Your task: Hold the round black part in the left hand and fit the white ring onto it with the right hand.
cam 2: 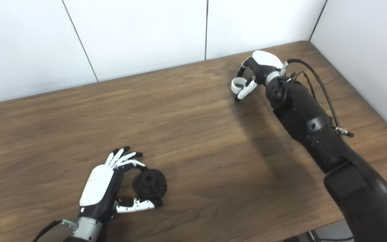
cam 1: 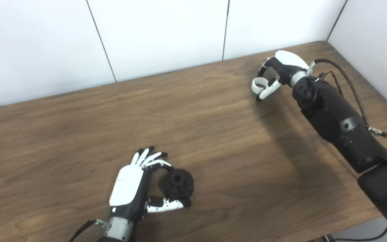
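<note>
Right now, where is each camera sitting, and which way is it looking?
Left eye view: on the robot's head, looking down at the wooden table; it shows the left hand around the black part, and the right hand with the white ring.
Right eye view: beside it on the head, a little to the right, facing the same way; both arms show again.
Shared: the same table, hands, black part, white ring and white wall.
</note>
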